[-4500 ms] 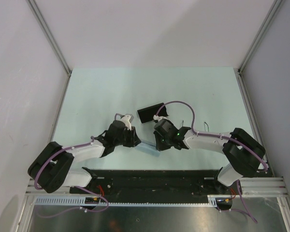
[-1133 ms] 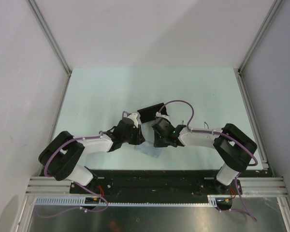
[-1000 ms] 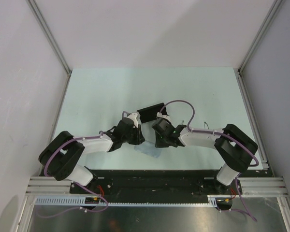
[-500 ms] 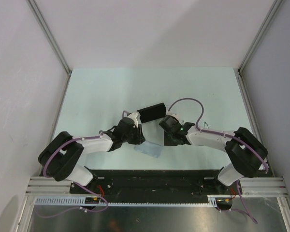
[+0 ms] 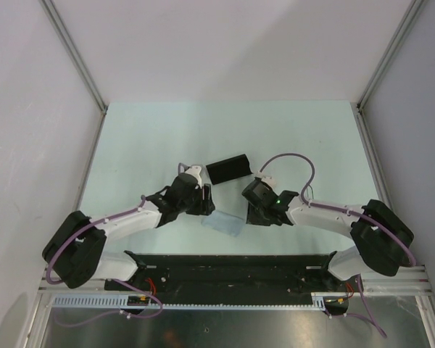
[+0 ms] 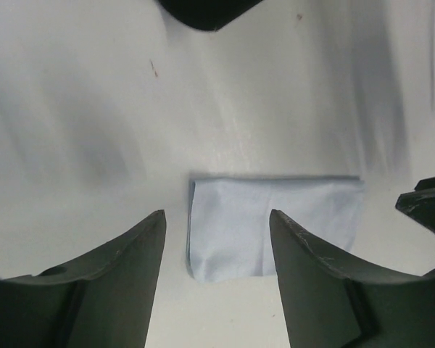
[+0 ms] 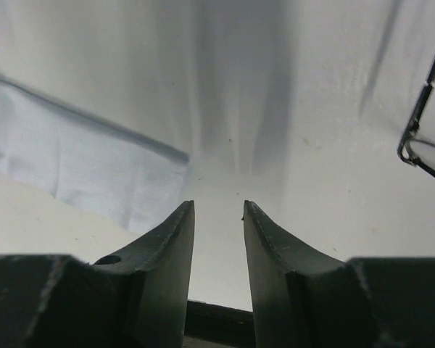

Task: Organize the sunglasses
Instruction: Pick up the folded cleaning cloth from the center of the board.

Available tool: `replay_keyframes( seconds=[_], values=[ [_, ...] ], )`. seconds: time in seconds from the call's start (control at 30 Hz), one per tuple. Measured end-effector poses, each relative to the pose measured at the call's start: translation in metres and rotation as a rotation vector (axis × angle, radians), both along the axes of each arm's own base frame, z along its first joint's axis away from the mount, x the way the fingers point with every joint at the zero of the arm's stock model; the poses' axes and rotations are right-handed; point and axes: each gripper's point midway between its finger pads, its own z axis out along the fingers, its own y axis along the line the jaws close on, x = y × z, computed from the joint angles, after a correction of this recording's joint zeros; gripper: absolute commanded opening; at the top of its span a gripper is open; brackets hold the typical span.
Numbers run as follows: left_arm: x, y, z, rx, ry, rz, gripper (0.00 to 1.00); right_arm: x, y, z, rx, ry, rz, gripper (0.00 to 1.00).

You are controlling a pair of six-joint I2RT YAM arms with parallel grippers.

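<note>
The sunglasses (image 7: 423, 129) show only as a thin dark wire rim and temple at the right edge of the right wrist view. From above, a slim bit of the sunglasses (image 5: 305, 192) peeks out beside the right forearm. My right gripper (image 7: 217, 206) hovers over bare table, its jaws a little apart with nothing between them. In the top view the right gripper (image 5: 249, 214) is just right of the cloth. My left gripper (image 6: 216, 214) is wide open, its jaws on either side of the cloth's near left corner and holding nothing. Seen from above, the left gripper (image 5: 208, 206) is at the cloth's upper left.
A folded light blue cloth (image 5: 223, 222) lies flat between the two grippers; this cloth (image 6: 275, 225) fills the middle of the left wrist view. The black oblong case (image 5: 228, 169) lies just behind them. The black base rail (image 5: 225, 264) runs along the near edge.
Both grippers have opened. The left one let go of the cloth, which now lies flat. The right arm has drawn back to the right, away from the case and cloth.
</note>
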Motion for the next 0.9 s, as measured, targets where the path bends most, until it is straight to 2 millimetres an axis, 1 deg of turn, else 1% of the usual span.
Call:
replay_keyframes(
  seconds=[0.13, 0.17, 0.27, 0.37, 0.57, 0.77, 0.9],
  values=[
    [-0.011, 0.003, -0.007, 0.016, 0.053, -0.011, 0.63, -0.007, -0.004, -0.005, 0.014, 0.018, -0.052, 0.39],
    [-0.013, 0.004, -0.009, 0.021, 0.066, -0.013, 0.60, -0.007, -0.004, -0.006, 0.019, 0.021, -0.064, 0.39],
    [-0.021, 0.006, -0.017, 0.037, 0.111, -0.027, 0.56, -0.010, -0.002, -0.009, 0.041, 0.030, -0.091, 0.39],
    [-0.026, 0.007, -0.024, 0.062, 0.154, -0.035, 0.55, -0.013, 0.002, -0.012, 0.062, 0.034, -0.102, 0.39],
    [-0.027, 0.001, -0.029, 0.075, 0.209, -0.054, 0.52, -0.020, 0.017, -0.015, 0.104, 0.040, -0.107, 0.40],
    [-0.026, -0.004, -0.030, 0.068, 0.225, -0.067, 0.49, -0.019, 0.028, -0.017, 0.140, 0.045, -0.105, 0.39],
    [-0.026, -0.006, -0.030, 0.066, 0.232, -0.072, 0.47, -0.018, 0.032, -0.017, 0.156, 0.045, -0.107, 0.38]
  ],
)
